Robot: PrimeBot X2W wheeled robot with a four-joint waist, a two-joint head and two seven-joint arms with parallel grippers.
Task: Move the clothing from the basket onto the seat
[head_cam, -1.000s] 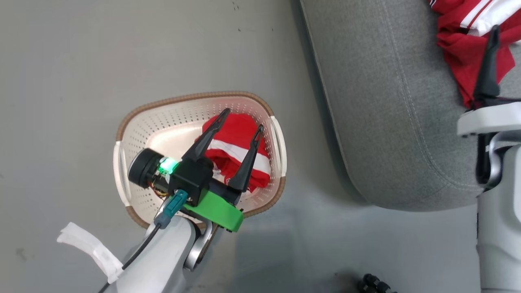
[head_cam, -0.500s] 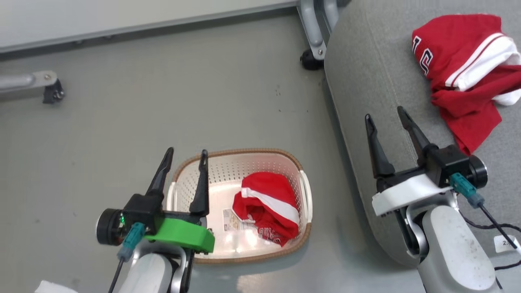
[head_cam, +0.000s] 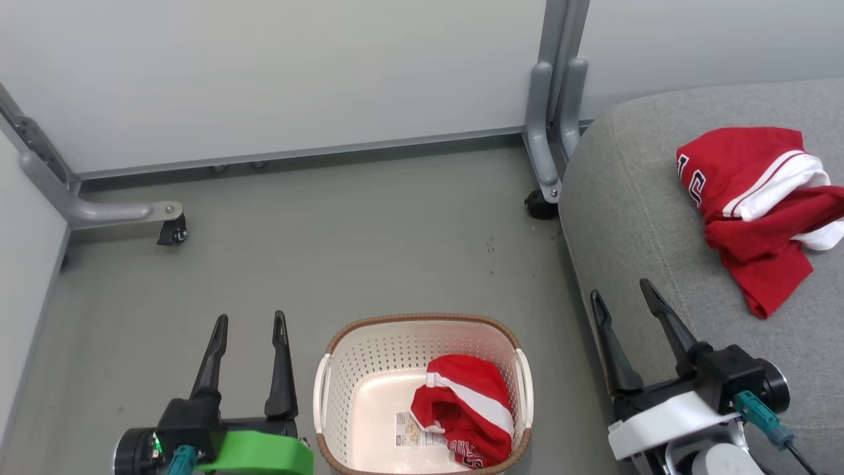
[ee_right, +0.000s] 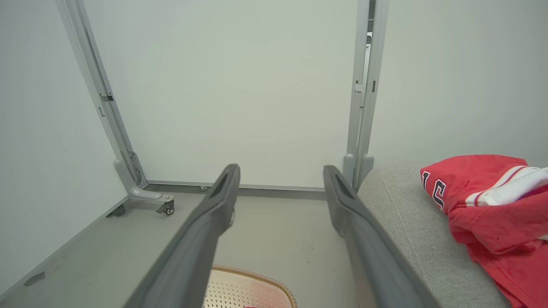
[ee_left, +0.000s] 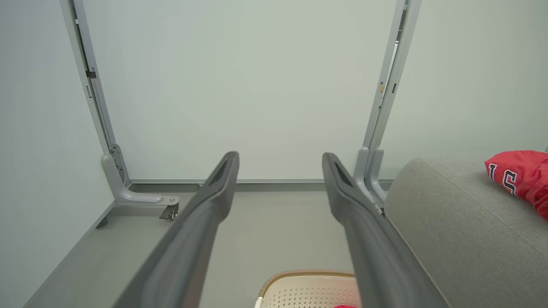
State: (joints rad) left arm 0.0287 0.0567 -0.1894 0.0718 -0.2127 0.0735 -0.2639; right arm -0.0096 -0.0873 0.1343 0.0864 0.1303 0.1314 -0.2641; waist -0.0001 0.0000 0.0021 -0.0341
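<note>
Half done: one garment (head_cam: 745, 185) on seat (head_cam: 626, 231), second garment (head_cam: 468, 402) lying in basket (head_cam: 422, 318). Left gripper (head_cam: 250, 316) and right gripper (head_cam: 620, 289) splayed, empty. Next, likely: dip into basket, pinch it up.

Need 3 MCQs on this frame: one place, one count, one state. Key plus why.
1. The basket stands: A on a table; B on the floor; C on a shelf.
2. Number of red garments in the basket: A one; B two; C none.
3. The left pincer is: A shut on fabric; B shut, empty; C open, empty.
Key: 1 B, grey floor surrounds it, beside the seat. 2 A, one lies inside, the other garment is on the seat. 3 C, its fingers stand apart with nothing between them.
</note>
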